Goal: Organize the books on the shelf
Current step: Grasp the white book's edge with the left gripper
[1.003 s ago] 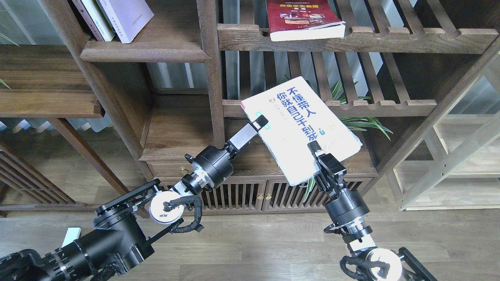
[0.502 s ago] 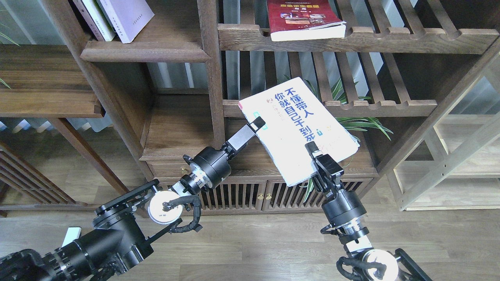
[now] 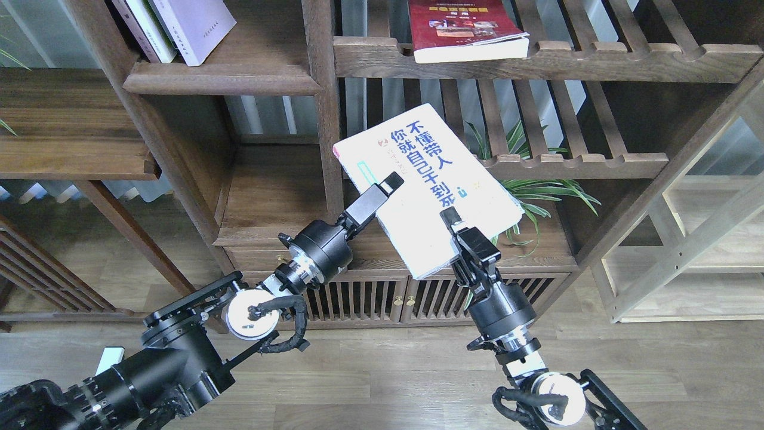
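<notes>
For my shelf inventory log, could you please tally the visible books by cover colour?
White with blue characters, held by both grippers: 1
Dark red, lying on the slatted shelf: 1
Pale lavender, leaning on the plank shelf: 1
Slim white-and-green: 1
Slim dark-spined: 1
Total: 5

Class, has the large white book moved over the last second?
Yes. The large white book has shifted left, its corner now overlapping the bookcase's upright post.
</notes>
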Action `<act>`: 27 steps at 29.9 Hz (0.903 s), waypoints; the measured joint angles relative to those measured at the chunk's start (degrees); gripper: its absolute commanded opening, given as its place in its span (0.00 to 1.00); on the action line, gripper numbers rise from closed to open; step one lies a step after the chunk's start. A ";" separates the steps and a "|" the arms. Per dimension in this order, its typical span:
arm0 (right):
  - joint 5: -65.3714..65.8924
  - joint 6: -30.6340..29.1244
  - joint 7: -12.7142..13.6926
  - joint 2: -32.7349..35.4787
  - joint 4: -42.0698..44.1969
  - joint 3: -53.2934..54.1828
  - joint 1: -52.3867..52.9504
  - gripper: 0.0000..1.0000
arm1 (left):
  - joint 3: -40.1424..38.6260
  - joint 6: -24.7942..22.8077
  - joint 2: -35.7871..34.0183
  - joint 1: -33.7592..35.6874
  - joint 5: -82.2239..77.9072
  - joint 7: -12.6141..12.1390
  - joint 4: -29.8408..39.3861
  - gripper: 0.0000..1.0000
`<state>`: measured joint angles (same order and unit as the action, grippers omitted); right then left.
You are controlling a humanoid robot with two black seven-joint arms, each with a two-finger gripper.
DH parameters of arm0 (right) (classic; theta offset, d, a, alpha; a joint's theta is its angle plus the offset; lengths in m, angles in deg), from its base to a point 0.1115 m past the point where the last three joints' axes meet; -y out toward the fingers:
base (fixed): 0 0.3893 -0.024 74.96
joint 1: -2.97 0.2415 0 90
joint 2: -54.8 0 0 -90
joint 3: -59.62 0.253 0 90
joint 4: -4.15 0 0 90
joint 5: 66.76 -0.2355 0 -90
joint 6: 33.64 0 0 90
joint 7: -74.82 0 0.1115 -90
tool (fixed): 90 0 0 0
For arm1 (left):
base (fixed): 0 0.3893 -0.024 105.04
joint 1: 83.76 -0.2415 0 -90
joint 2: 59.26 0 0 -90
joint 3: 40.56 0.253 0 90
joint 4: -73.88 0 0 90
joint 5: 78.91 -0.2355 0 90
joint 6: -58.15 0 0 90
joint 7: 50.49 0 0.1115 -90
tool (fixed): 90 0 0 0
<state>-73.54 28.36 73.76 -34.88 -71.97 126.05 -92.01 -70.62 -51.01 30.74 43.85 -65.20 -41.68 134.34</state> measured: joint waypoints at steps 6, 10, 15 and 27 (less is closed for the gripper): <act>0.18 0.00 -0.02 -0.06 0.00 -1.25 -0.05 0.03 | -0.30 0.00 0.00 0.16 0.00 0.08 -0.50 0.98; 0.47 0.00 -0.02 -0.06 0.00 -1.55 -0.18 0.03 | -0.51 0.00 0.00 0.32 0.12 0.15 -0.60 0.95; 0.80 0.00 -0.02 -0.06 0.00 -1.81 -0.32 0.03 | -0.52 0.00 0.00 0.33 1.22 0.14 -0.61 0.80; 0.89 -0.01 0.00 -0.06 -0.01 -1.83 -0.41 0.03 | -0.16 -5.98 -0.01 0.08 4.50 -0.52 -0.48 0.25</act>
<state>-72.65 28.35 73.76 -34.94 -71.98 124.22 -92.42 -70.78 -56.99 30.72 43.93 -60.69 -42.20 133.86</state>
